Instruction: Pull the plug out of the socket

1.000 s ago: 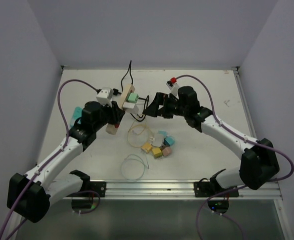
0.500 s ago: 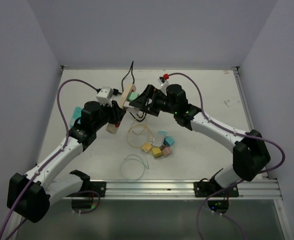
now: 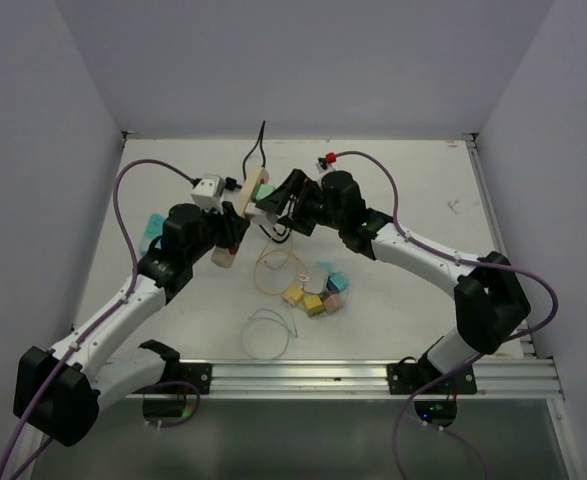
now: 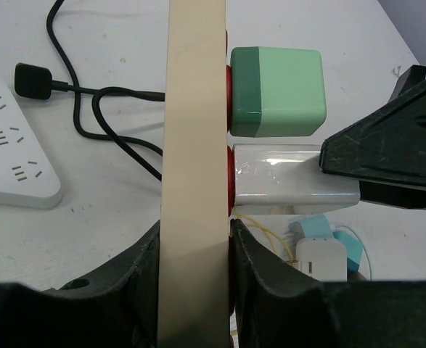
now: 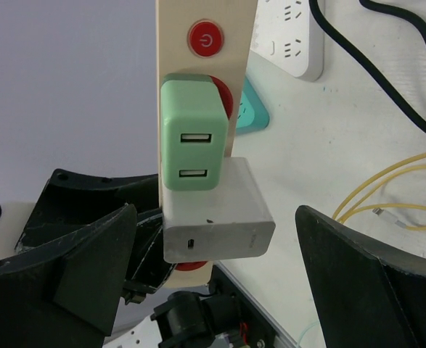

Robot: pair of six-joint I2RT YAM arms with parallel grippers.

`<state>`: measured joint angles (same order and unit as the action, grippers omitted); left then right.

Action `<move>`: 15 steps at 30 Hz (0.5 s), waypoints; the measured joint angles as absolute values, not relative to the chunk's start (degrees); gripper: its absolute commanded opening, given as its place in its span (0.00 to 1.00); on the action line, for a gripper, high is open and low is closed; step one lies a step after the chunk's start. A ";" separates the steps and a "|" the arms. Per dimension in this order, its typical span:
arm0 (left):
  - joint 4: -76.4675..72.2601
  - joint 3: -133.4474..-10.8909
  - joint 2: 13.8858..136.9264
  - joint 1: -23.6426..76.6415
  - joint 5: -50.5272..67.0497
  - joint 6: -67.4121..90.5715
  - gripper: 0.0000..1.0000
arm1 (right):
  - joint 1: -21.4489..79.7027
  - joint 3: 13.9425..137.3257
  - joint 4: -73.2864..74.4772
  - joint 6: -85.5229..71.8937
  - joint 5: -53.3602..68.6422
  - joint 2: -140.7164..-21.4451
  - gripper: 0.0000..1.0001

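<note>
Right wrist view: right gripper [image 5: 214, 243] spread wide, straddling the white plug [image 5: 216, 217] seated in the beige socket strip [image 5: 173, 43], next to a green plug [image 5: 192, 130]; left gripper [image 4: 195, 290] pinches that strip.

Overhead; wrist views near shared socket [image 4: 194, 145]

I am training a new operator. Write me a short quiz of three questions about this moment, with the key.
1. True or false: the left gripper is shut on the beige socket strip.
2. Which thing lies between the fingers of the open right gripper? A green adapter; B white adapter; C yellow cable.
3. Fill in: ___ adapters sit in the strip.
Key: 1 true; 2 B; 3 two.
</note>
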<state>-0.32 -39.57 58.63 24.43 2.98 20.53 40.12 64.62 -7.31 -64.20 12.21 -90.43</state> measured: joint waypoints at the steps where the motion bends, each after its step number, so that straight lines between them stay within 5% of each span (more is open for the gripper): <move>1: -0.40 -39.57 58.54 24.45 2.98 20.53 0.00 | 40.12 64.62 -7.03 -64.38 11.66 -90.50 0.94; 15: -0.51 -39.51 58.46 24.51 2.07 20.43 0.00 | 40.53 64.62 -7.16 -66.19 9.93 -91.26 0.90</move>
